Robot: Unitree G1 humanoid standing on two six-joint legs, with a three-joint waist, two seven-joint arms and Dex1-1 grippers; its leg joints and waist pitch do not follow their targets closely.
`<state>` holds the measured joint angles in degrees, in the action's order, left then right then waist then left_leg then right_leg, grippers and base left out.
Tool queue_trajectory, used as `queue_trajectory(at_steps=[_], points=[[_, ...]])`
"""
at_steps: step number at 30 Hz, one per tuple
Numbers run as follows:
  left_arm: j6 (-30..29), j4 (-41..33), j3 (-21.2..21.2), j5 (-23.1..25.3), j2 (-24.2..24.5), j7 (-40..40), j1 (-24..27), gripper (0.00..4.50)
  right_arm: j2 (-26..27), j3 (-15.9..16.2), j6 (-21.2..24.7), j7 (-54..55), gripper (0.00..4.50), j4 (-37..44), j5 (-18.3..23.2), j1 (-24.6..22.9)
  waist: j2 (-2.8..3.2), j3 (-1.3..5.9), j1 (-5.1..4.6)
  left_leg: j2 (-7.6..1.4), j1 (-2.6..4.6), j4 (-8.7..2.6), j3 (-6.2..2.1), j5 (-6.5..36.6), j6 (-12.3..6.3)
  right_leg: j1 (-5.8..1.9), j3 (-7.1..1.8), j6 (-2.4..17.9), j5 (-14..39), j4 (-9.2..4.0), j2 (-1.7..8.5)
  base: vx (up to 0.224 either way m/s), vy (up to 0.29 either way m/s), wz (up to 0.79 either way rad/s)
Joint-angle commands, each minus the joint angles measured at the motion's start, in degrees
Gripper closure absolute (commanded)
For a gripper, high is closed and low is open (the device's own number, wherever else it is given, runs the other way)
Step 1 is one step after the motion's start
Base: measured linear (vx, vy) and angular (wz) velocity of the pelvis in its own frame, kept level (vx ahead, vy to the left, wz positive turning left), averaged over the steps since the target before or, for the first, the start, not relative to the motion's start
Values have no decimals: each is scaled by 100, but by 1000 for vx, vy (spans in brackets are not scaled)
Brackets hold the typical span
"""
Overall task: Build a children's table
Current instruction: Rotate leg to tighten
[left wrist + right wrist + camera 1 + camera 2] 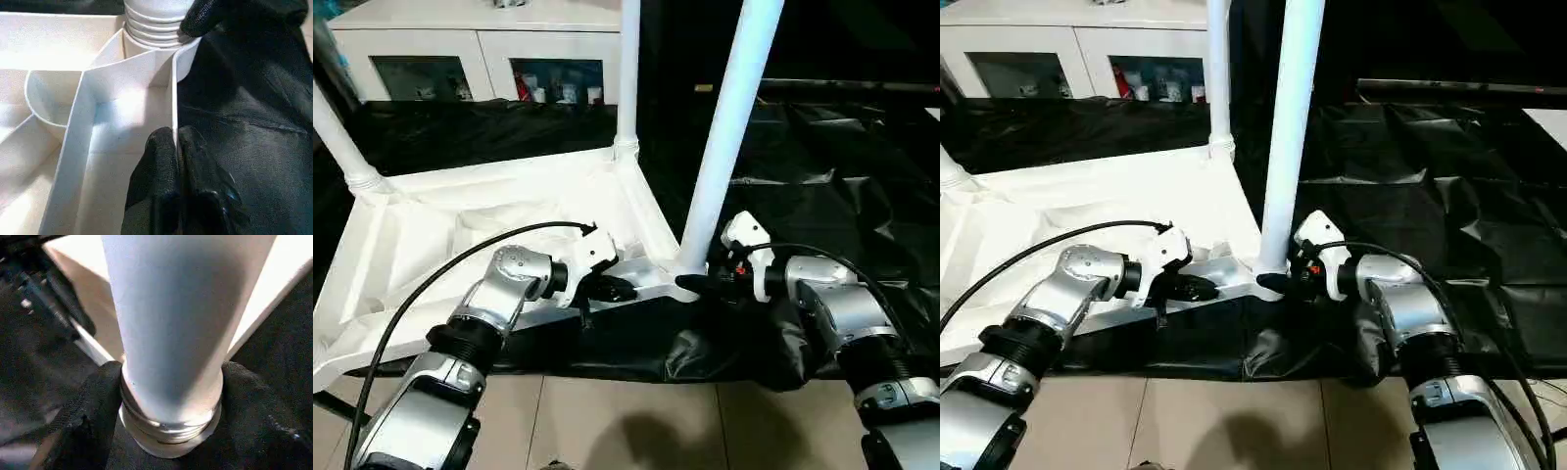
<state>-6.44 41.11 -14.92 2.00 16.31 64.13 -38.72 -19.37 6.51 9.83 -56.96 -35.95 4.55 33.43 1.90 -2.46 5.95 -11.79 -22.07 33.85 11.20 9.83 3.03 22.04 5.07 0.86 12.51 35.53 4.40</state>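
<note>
With the tabletop (431,235) upside down at centre-left, the left gripper (177,147) pinches its near rim shut while the right gripper (168,396) clasps the leg (724,137) at its threaded base, so hold the rim firm and turn the leg upright into the socket (154,41).

Left pincer (176,147) pinched closed, right pincer (168,382) clamped (both arms reaching inward).

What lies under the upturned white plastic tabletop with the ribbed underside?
A crinkled black plastic sheet spreads beneath the white plastic tabletop and out to its side, with beige floor tiles at the near edge. The tabletop covers whatever lies directly below it.
</note>
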Motion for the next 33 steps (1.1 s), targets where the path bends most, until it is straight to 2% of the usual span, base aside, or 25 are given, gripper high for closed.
queue_trajectory(at_steps=[1,2,3,4,5,6,7,8,11,14,15,17,19,22,23,25,26,27,28,29,33], points=[[-139,128,-53,82,-275,-419,-59,450,310,57,92,465,177,-81,-34,-27,-51,366,-1,-212,116,-330,-100,777,-406,-267,-300,1499,32,-360,454,0,0,0],[-237,271,17,125,-404,-797,-146,450,492,-48,198,895,177,-171,-39,-27,-58,349,-27,-214,136,-350,-101,877,-308,-251,-312,1445,324,-394,456,0,0,0],[-237,271,17,125,-404,-797,-146,450,492,-48,198,895,177,-171,-39,-27,-56,334,-34,-207,146,-361,-105,948,-264,-241,-314,1420,506,-419,453,0,0,0],[-363,459,112,160,-591,-1289,-263,450,778,-256,327,1585,178,-326,-7,4,-61,331,-48,-196,149,-366,-104,1056,-171,-245,-321,1335,812,-447,460,0,0,0],[-561,710,235,194,-863,-1949,-432,450,1206,-582,484,2540,178,-517,94,78,-41,298,-70,-207,180,-403,-117,1247,-48,-207,-327,1263,1181,-489,470,0,0,0],[-561,710,235,194,-863,-1949,-432,450,1206,-582,484,2540,178,-517,94,78,-42,281,-100,-203,195,-423,-122,1388,20,-192,-326,1223,1416,-516,468,0,0,0],[-658,842,283,212,-1038,-2298,-537,450,1498,-791,537,3082,178,-618,198,167,-33,287,-116,-191,196,-432,-138,1523,105,-213,-320,1098,1720,-552,478,0,0,0],[-725,901,291,232,-1147,-2474,-598,450,1687,-891,548,3377,178,-667,253,228,-25,292,-117,-203,202,-447,-157,1560,140,-207,-327,1046,1779,-560,490,0,0,0],[-781,914,266,268,-1269,-2600,-643,450,1873,-857,479,3558,178,-669,212,279,-30,294,-121,-192,206,-449,-147,1607,133,-198,-335,991,1660,-580,472,0,0,0],[-729,996,221,343,-1443,-2733,-721,450,2097,-624,270,3704,178,-603,-60,317,-37,313,-97,-173,187,-430,-126,1379,18,-210,-344,1001,1311,-563,470,0,0,0],[-657,1021,200,372,-1444,-2682,-728,450,2095,-560,186,3619,143,-544,-131,292,-47,315,-99,-164,173,-424,-124,1335,0,-219,-342,993,1275,-558,464,0,0,0],[-575,1021,170,387,-1383,-2501,-713,450,2033,-556,79,3381,108,-425,-101,253,-53,320,-84,-171,151,-425,-127,1162,-80,-241,-341,1019,1073,-536,470,0,0,0],[-533,984,138,367,-1292,-2357,-680,450,1909,-544,28,3191,102,-333,-46,248,-55,323,-86,-170,141,-424,-130,1161,-117,-253,-333,1038,1018,-525,469,0,0,0],[-464,865,73,329,-1134,-2000,-603,450,1640,-455,95,2643,63,-133,68,224,-48,335,-78,-181,146,-419,-127,1123,-178,-265,-328,1082,865,-513,461,0,0,0],[-460,818,50,319,-1070,-1869,-575,450,1529,-424,154,2444,58,-62,100,218,-60,340,-96,-185,120,-418,-128,993,-215,-277,-331,1132,631,-480,460,0,0,0],[-417,710,-31,329,-862,-1496,-503,450,1139,-322,424,1868,55,93,113,226,-57,364,-83,-183,113,-389,-128,817,-313,-306,-319,1216,266,-430,447,0,0,0],[-359,688,-52,333,-807,-1395,-485,450,1024,-270,418,1705,55,129,81,218,-35,363,-80,-189,113,-384,-127,770,-343,-297,-321,1245,151,-418,447,0,0,0],[-294,664,-75,337,-747,-1282,-465,450,897,-213,410,1525,55,169,45,209,-47,373,-67,-186,110,-360,-115,680,-410,-301,-312,1302,-49,-402,435,0,0,0],[-232,594,-107,317,-571,-937,-408,450,519,-94,295,1008,55,254,-55,181,-32,383,-54,-191,105,-347,-113,609,-449,-302,-309,1352,-225,-374,443,0,0,0],[-159,547,-138,307,-486,-756,-376,450,370,-80,262,815,55,273,-71,181,-36,403,-37,-195,104,-322,-104,518,-521,-304,-301,1406,-440,-349,436,0,0,0],[-65,172,-206,83,-252,59,-199,450,-34,28,133,158,55,368,-106,175,-35,393,-33,-214,100,-319,-97,547,-609,-285,-295,1529,-567,-326,445,0,0,0]])
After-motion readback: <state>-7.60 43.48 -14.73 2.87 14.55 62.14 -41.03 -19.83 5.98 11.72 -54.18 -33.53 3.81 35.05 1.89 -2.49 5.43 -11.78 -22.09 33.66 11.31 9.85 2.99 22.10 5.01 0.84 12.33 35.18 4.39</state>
